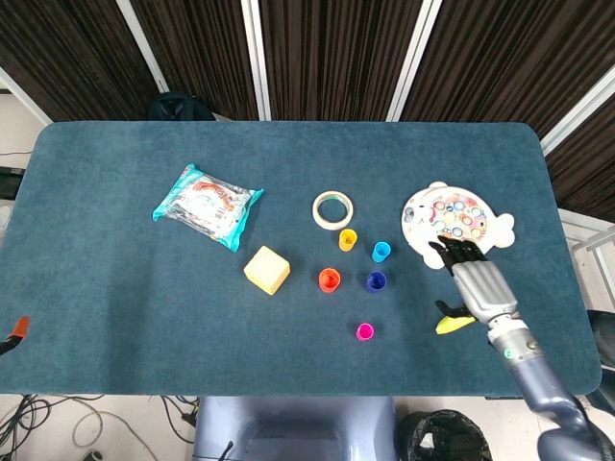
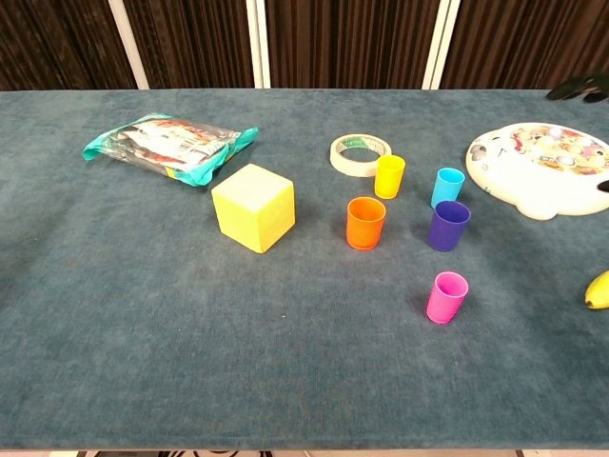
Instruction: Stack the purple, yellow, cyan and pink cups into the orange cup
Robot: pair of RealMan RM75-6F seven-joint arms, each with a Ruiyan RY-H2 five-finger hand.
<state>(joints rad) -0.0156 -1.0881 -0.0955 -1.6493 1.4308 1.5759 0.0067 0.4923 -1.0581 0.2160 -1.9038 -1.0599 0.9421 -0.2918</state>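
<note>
Five small cups stand upright near the table's middle. The orange cup (image 1: pixel 330 279) (image 2: pixel 365 222) is on the left, with the purple cup (image 1: pixel 376 280) (image 2: pixel 447 226) to its right. Behind them are the yellow cup (image 1: pixel 347 239) (image 2: pixel 389 176) and the cyan cup (image 1: pixel 381 252) (image 2: pixel 447 187). The pink cup (image 1: pixel 365 332) (image 2: pixel 446 296) stands alone nearer the front edge. My right hand (image 1: pixel 478 279) hovers to the right of the purple cup with fingers apart and nothing in it. Its dark fingertips (image 2: pixel 577 89) show at the chest view's top right. Only the tip of my left hand is visible, at the head view's left edge.
A white fish-shaped toy board (image 1: pixel 457 223) (image 2: pixel 538 171) lies under the right hand's fingertips. A banana (image 1: pixel 450 324) (image 2: pixel 598 290) is partly hidden by the hand. A tape ring (image 1: pixel 332 208), a yellow block (image 1: pixel 266 269) and a snack bag (image 1: pixel 208 205) lie to the left.
</note>
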